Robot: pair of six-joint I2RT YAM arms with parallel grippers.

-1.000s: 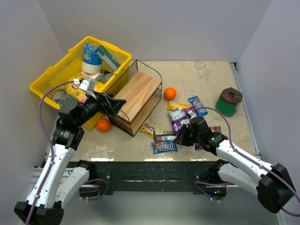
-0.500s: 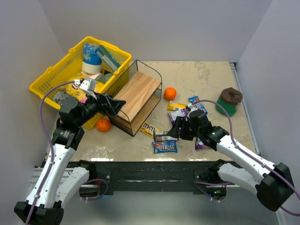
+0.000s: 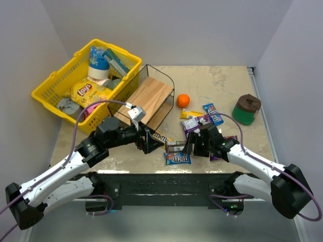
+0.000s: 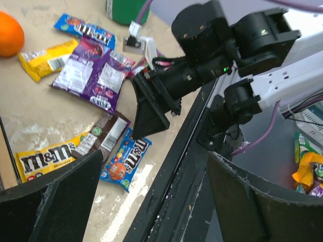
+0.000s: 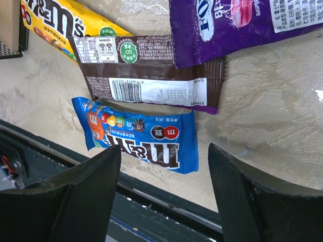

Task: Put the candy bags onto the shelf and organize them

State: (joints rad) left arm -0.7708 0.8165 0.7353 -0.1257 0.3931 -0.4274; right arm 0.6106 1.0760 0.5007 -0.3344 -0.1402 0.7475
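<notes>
Right wrist: blue candy bag (image 5: 139,135) beneath right end effector (image 5: 164,149); jaws apart

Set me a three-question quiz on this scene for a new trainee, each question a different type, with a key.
1. True or false: the right gripper is shut and holding something.
2. Multiple choice: the left gripper hangs A) over the basket, B) by the near corner of the shelf, C) over the orange.
3. Short answer: in the right wrist view, what colour is the candy bag nearest the front edge of the table?

Key
1. False: its fingers are open, with nothing between them.
2. B
3. Blue
</notes>
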